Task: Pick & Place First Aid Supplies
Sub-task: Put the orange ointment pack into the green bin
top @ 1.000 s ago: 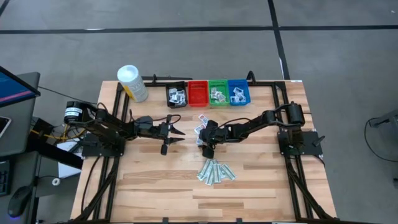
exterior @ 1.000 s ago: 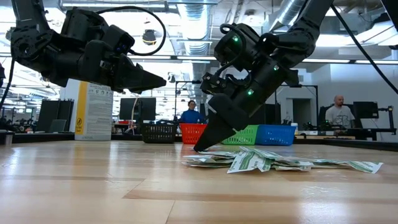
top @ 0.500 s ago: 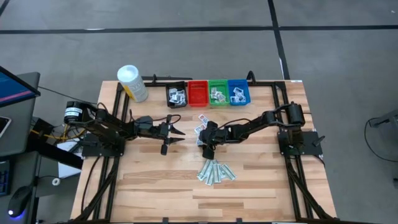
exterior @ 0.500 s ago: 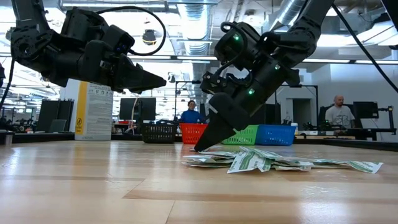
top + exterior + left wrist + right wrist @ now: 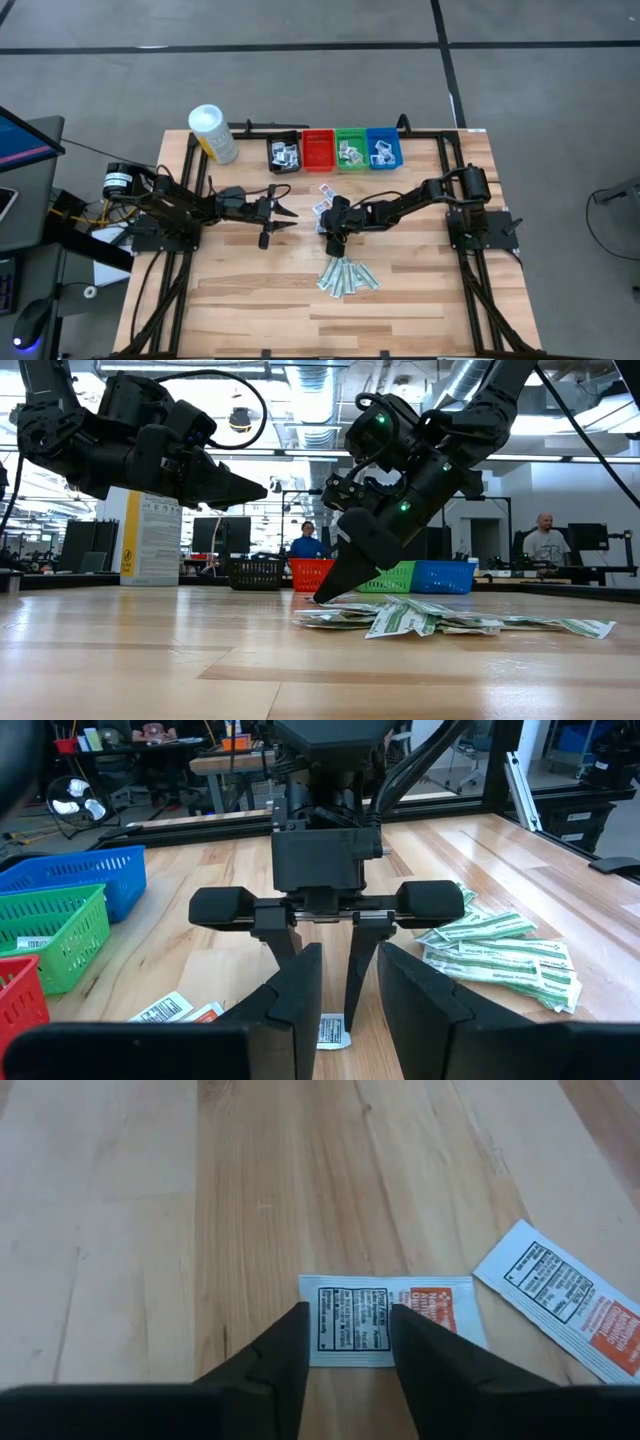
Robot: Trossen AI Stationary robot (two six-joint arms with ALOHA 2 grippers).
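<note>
A wooden tabletop [image 5: 250, 290] is seen from above, with the two arms reaching in from either side toward its middle. A white canister [image 5: 212, 133] stands at the far left corner. Four bins are lined along the far edge: black [image 5: 283, 153], red [image 5: 318, 151], green [image 5: 351, 150] and blue [image 5: 383, 148]; packets are visible in the black, green and blue ones.

The left tool [image 5: 283, 218] is held above the tabletop, left of centre, pointing toward the right arm. Its fingers are partly open and nothing is held between them.

The right tool [image 5: 331, 243] is tipped steeply down at the middle of the tabletop, its tips at the surface in the low view. In the right wrist view its fingers [image 5: 270, 1360] stand partly apart astride the printed end of a white packet [image 5: 400, 1320] with an orange patch, which lies flat on the wood. Whether the fingers touch the packet cannot be told; it is not lifted. A second packet [image 5: 560, 1302] of the same kind lies just beside it.

A pile of pale-green strips [image 5: 347, 276] lies near the right tool, on the near side. A few more white packets [image 5: 322, 198] lie between the right tool and the bins.
</note>
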